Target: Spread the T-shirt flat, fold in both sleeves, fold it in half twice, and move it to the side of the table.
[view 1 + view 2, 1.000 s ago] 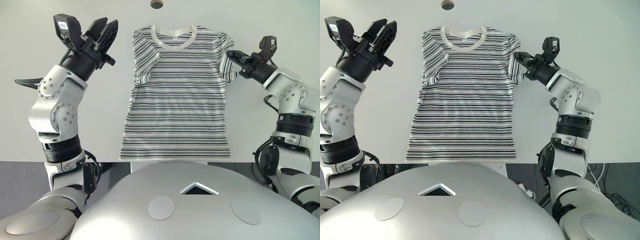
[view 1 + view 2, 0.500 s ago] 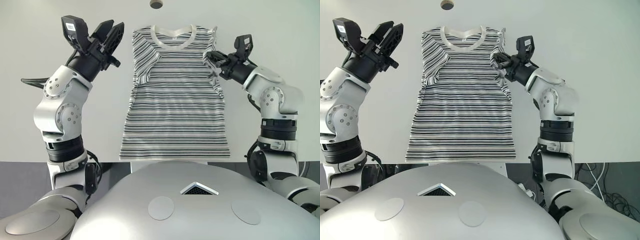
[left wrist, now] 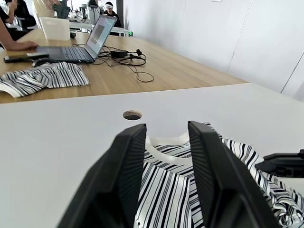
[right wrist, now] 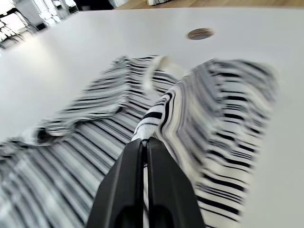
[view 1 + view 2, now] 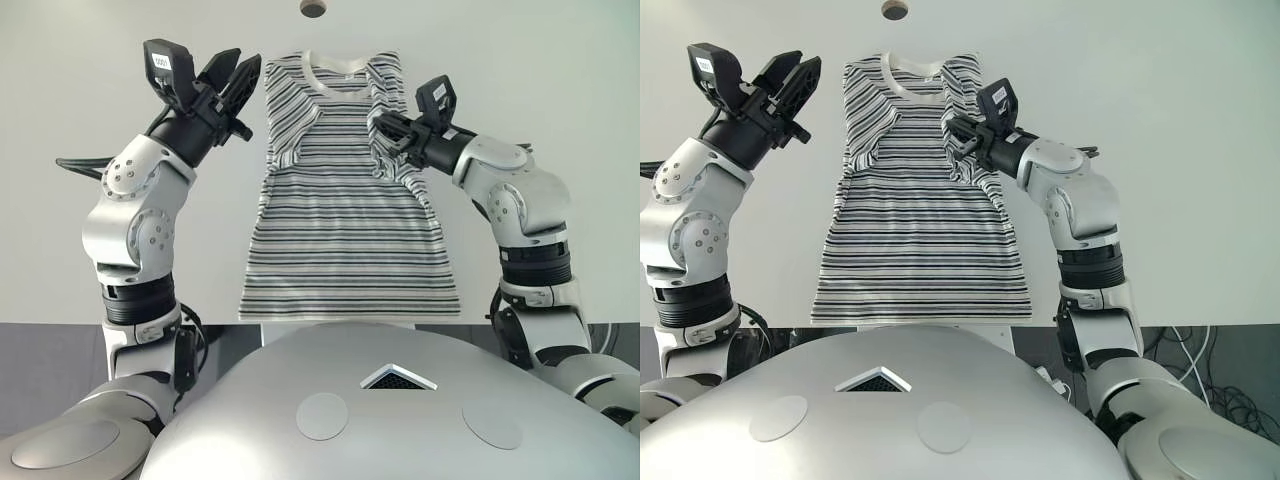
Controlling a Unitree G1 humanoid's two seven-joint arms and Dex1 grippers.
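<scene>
Worktop (image 5: 560,70) carries your striped T-shirt (image 5: 345,235) flat at its middle, left sleeve (image 5: 283,152) folded in. Your right tool (image 5: 381,124) pinches the right sleeve (image 5: 398,168) over the chest, hiding fabric beneath; your left tool (image 5: 240,62) hangs partly open beside the shoulder.

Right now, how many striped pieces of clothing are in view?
2: the T-shirt on the white table, and a striped cloth on the wooden table behind it.

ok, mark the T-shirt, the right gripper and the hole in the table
T-shirt (image 5: 345,230), left eye view, middle of the striped front.
right gripper (image 4: 144,141), right wrist view, between its shut fingertips.
hole in the table (image 5: 313,8), left eye view, its centre.
</scene>
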